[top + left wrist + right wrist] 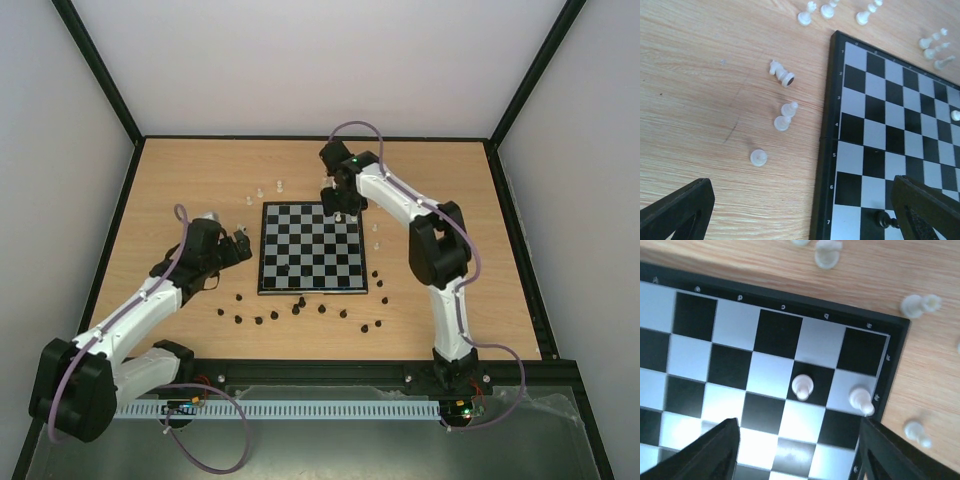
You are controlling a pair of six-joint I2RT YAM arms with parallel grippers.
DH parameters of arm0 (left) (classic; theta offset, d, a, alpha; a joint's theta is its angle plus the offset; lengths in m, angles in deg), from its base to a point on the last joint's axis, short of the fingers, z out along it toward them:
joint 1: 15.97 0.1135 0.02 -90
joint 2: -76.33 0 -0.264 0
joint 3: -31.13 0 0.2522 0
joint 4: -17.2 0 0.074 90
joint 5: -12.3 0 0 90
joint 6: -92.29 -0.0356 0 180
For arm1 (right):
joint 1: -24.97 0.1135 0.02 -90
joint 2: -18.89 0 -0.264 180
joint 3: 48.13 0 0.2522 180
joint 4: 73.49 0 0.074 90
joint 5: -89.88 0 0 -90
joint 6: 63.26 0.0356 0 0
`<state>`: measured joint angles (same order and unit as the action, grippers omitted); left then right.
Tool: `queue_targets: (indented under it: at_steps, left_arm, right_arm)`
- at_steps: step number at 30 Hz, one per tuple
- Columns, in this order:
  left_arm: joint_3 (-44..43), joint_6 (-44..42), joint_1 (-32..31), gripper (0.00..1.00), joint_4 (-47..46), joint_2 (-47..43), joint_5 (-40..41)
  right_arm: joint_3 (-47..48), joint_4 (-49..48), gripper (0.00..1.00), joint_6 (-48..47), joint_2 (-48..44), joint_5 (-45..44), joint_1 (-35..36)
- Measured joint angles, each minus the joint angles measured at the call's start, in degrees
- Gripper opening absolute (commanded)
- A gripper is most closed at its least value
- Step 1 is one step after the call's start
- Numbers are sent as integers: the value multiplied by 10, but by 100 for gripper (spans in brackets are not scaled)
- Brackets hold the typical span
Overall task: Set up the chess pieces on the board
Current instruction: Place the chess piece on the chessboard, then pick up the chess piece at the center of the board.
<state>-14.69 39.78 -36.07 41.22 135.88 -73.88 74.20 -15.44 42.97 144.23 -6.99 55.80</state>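
The board [300, 235] lies at the table's middle. My left gripper [240, 246] hovers at its left edge, open and empty. In the left wrist view its fingers [677, 210] straddle the board's border [822, 165], with a black pawn [883, 218] on a square by the right finger. White pieces [781, 73] lie loose on the wood to the left. My right gripper [340, 207] is open over the board's far right corner. In the right wrist view [800, 455] it is above two white pawns [802, 386] [861, 399] standing on the board.
Black pieces [300, 306] are scattered on the wood in front of the board. White pieces [262, 192] stand behind it and more [375, 236] to its right. Loose white pieces [920, 305] lie off the board's corner. Light walls frame the table.
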Motion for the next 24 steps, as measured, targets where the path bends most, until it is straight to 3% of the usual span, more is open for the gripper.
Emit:
queue_targets:
  at_steps: [4, 12, 18, 24]
  left_arm:
    - [-20, 0, 10, 99, 9, 34, -1]
    - [-97, -3, 17, 98, 41, 124, 7]
    - [-108, -8, 18, 75, 62, 142, 27]
    - [-108, -8, 18, 56, 76, 166, 38]
  right_arm:
    - [-53, -21, 80, 7, -73, 9, 2]
    - [-215, -87, 73, 23, -233, 41, 15]
    - [-307, -119, 69, 30, -286, 61, 29]
    - [-323, -142, 67, 35, -303, 75, 40]
